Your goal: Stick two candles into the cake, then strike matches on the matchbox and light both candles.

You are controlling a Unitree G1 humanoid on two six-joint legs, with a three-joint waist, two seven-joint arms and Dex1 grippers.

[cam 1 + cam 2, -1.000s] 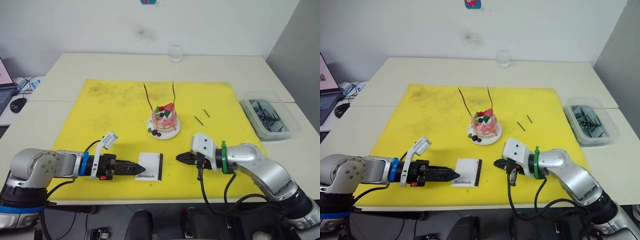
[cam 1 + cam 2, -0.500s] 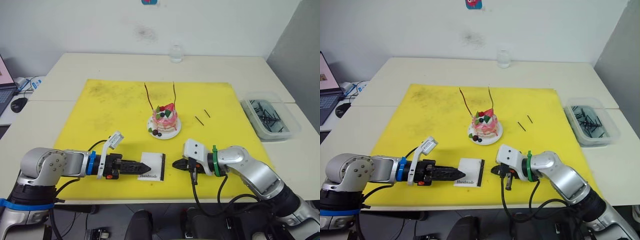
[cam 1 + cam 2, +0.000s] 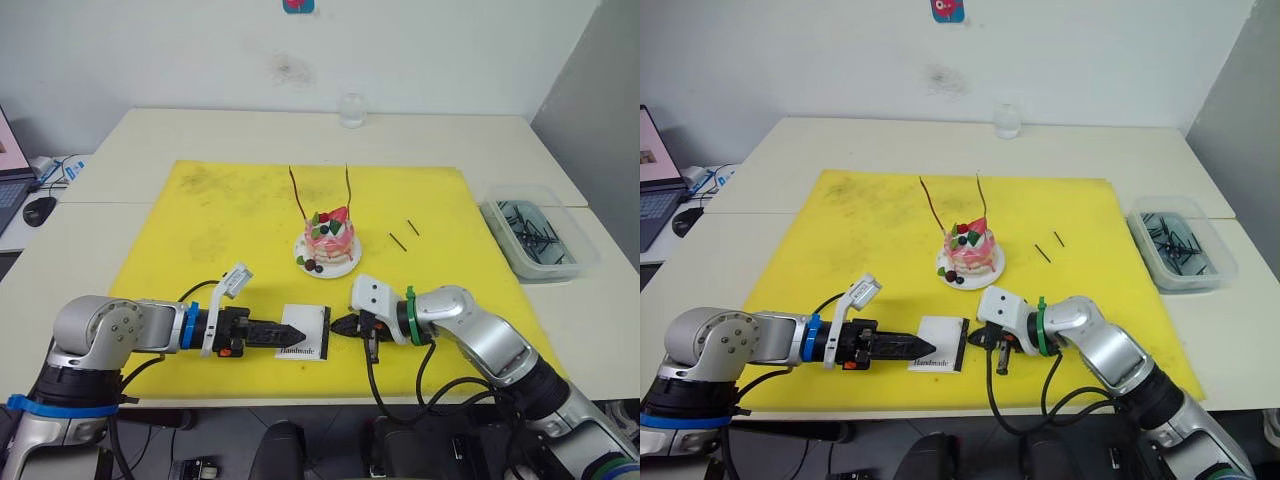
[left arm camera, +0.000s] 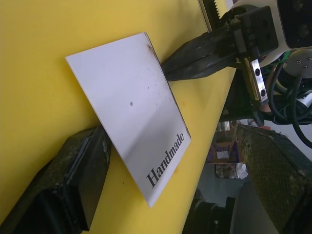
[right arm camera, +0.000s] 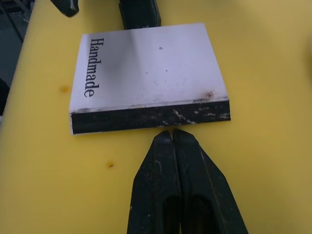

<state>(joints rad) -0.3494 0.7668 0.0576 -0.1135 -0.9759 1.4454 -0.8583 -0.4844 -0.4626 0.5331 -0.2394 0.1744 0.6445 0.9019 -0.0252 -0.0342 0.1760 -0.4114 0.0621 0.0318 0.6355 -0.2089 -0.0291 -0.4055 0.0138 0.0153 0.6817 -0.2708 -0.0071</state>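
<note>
While its fingers press together, the right gripper (image 5: 171, 134) meets the matchbox (image 5: 148, 68) at its dark strip — the left gripper (image 3: 283, 336), wide open, touches the opposite edge. Beyond stands the cake (image 3: 330, 239) with two candles (image 3: 296, 190).

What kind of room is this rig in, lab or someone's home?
Most likely a lab or office test bench, not a home. Plain pale tables are pushed together against a bare white wall, a yellow work mat marks out the staging area, and a laptop and mouse sit on a side desk.
</note>
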